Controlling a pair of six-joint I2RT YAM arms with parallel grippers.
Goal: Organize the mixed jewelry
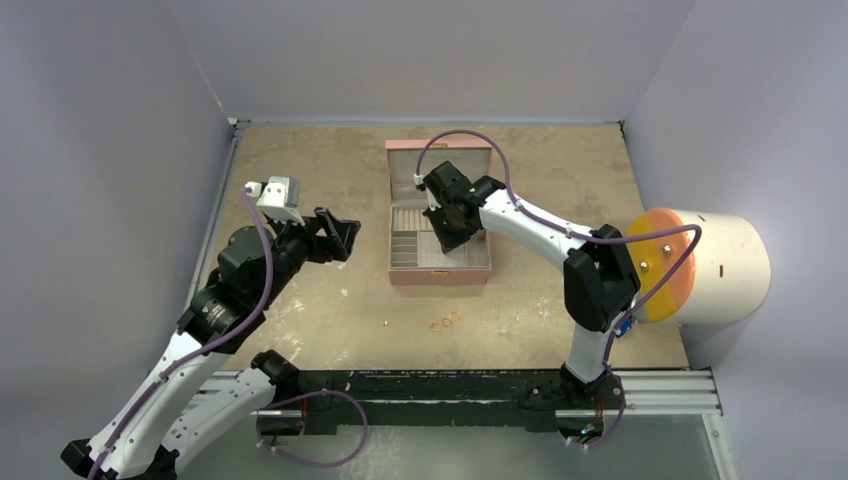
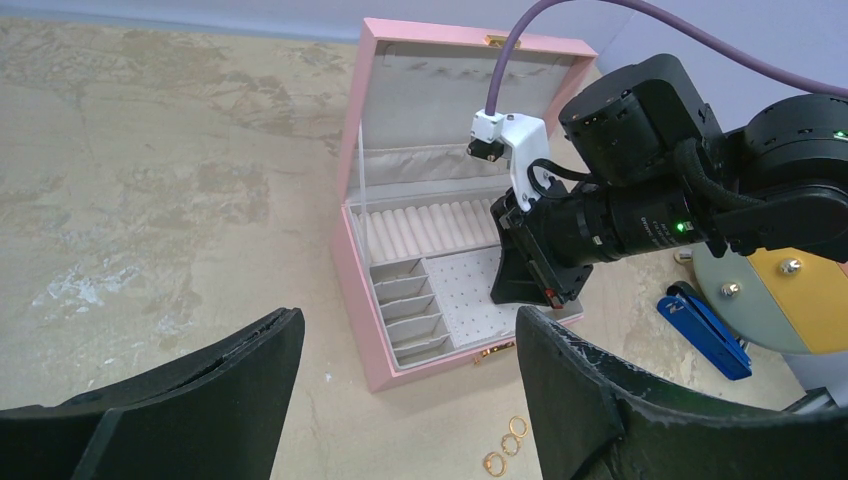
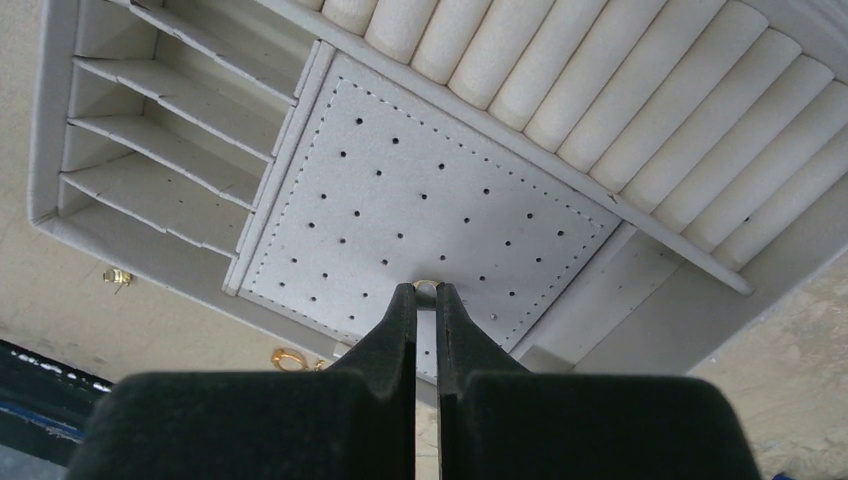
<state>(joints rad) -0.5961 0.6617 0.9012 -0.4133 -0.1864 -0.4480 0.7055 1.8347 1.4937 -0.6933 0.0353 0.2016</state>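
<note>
Two arms share a mottled tan surface (image 1: 330, 300), and a pink box (image 1: 438, 277) sits between them toward the far side, its lid (image 1: 440, 165) standing open. The right gripper (image 3: 425, 292) hangs inside the open box, its jaws pressed together on a small gold ring (image 3: 427, 285). Only the top arc of the ring peeks out at the tips. That ring is poised over the near edge of the perforated panel (image 3: 420, 190), the pale dotted square in the middle of the tray. Whether it touches the panel I cannot tell. A row of cream ring rolls (image 3: 600, 100) runs along the back of the tray, and a stack of narrow slots (image 2: 405, 310) fills its left side. The left gripper (image 1: 338, 235) hovers off to the left of the box, above bare surface, its jaws spread wide with nothing between them. The rest of the jewelry lies out on the surface in front of the box. Three loose gold rings (image 2: 505, 445) sit in a tight cluster near the box's front edge, and a gold stud (image 1: 386, 323) lies a little to their left, apart from them. At the right edge rests a white drum (image 1: 725, 265) on its side, its orange face turned toward the arms. A blue plastic piece (image 2: 705, 335) lies just beside it.
</note>
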